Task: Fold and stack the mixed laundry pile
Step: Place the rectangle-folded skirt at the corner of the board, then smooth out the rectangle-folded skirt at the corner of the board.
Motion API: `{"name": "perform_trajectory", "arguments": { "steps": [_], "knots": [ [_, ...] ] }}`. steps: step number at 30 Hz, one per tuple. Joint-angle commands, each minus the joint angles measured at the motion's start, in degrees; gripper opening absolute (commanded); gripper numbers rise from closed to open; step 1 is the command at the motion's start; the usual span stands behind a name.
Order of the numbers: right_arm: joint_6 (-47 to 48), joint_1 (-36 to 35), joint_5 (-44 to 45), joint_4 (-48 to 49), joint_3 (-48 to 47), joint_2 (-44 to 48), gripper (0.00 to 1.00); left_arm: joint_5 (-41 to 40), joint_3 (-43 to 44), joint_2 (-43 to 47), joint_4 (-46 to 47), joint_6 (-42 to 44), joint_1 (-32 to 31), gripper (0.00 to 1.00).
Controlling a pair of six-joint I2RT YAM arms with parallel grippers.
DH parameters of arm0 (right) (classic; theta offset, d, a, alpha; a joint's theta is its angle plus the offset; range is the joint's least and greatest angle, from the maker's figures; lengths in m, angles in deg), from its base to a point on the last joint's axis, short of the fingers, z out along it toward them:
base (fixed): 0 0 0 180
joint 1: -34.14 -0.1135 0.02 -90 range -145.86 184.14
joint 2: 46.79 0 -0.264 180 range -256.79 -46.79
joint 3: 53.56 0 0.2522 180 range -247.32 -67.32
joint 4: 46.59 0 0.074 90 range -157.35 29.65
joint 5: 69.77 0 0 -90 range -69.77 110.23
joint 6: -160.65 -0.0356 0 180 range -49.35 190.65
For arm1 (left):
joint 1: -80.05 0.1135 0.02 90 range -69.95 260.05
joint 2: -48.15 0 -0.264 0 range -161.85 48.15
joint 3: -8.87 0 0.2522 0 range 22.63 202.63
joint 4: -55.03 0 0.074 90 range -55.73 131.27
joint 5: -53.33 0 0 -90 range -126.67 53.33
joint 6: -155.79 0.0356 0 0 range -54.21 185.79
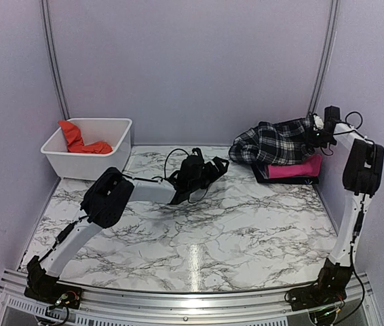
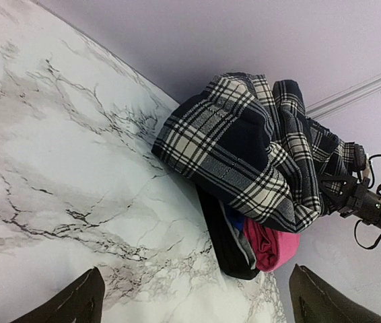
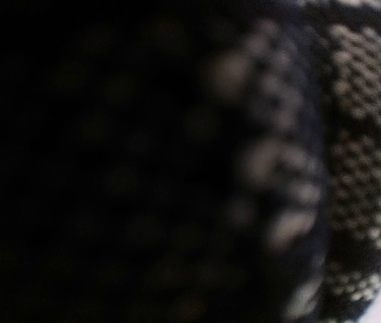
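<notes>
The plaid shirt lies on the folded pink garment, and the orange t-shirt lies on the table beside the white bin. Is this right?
Not quite. The orange t-shirt lies inside the white bin, not beside it, as the top external view shows. The plaid shirt does lie on the folded pink garment.

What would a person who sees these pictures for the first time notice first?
Most striking is the crumpled plaid shirt heaped on a folded pink garment at the far right, the right gripper at its edge. Next, the orange t-shirt lies in the white bin at the far left. The left gripper hangs open over the middle of the marble table.
</notes>
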Motion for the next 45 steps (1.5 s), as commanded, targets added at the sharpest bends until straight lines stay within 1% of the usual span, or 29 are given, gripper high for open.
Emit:
{"name": "perform_trajectory", "arguments": {
  "steps": [1,2,4,8,9,13,17,21,24,26,27,30,31,34,36,40,42,45],
  "knots": [
    [0.4,1.3,1.5,1.8,-5.3,-1.3,0.04,-0.5,-5.7,9.1,-0.9,5.7,0.5,0.99],
    [0.4,1.3,2.2,1.6,-5.3,-1.3,0.1,-0.6,-7.0,10.3,-1.0,6.7,0.6,0.99],
    [0.6,1.3,4.1,1.2,-5.3,-1.2,0.27,-0.9,-9.4,12.6,-1.2,8.3,0.8,0.99],
    [1.0,1.3,9.9,0.5,-5.2,1.2,0.55,-2.3,-13.6,16.9,-2.0,11.3,1.0,0.99],
    [1.1,1.3,10.3,0.5,-5.1,2.2,0.59,-2.7,-14.4,18.0,-2.4,12.2,1.0,0.99],
    [1.1,1.3,11.2,0.6,-3.9,5.9,0.71,-5.9,-18.4,22.8,-4.7,15.1,1.1,0.99],
    [1.0,1.3,10.3,1.6,-1.2,10.3,0.74,-8.6,-24.0,29.1,-6.5,18.3,1.7,0.99],
    [0.7,-0.1,4.3,3.7,2.2,13.3,0.7,-9.2,-28.4,35.2,-9.0,23.4,2.4,0.99],
    [1.2,-2.7,0.1,4.0,3.3,12.3,0.68,-11.0,-30.9,40.5,-12.1,27.4,2.5,0.99],
    [0.9,-4.3,-0.7,4.1,2.4,10.4,0.69,-11.9,-31.0,43.1,-17.4,28.0,3.1,0.99],
    [0.7,-4.9,-0.6,4.0,1.5,8.5,0.69,-12.3,-29.3,44.0,-21.7,27.4,3.6,0.99],
    [0.0,-5.5,-0.4,3.1,-2.1,3.4,0.7,-11.8,-23.2,44.7,-38.5,25.0,5.8,0.99],
    [-0.1,-5.5,-0.2,2.9,-3.0,1.9,0.7,-11.8,-22.9,45.2,-41.5,25.0,6.5,0.99],
    [-0.1,-5.2,2.0,1.9,-5.4,-2.0,0.71,-14.0,-27.3,50.2,-43.3,25.6,7.4,0.99],
    [-1.8,-4.5,3.2,1.5,-5.8,-3.8,0.72,-13.7,-30.0,53.4,-44.0,25.3,8.6,0.99],
    [-3.1,-2.3,4.8,-0.8,-5.2,-6.4,0.73,-14.6,-31.8,58.7,-50.1,25.9,11.3,0.99],
    [-3.3,-1.1,5.0,-2.0,-4.4,-6.2,0.73,-16.3,-31.5,60.6,-54.0,26.3,12.8,0.99],
    [-3.5,-0.8,3.9,-0.8,-2.1,-2.3,0.75,-17.6,-31.4,63.8,-58.6,25.8,16.5,0.99]
  ]
}}
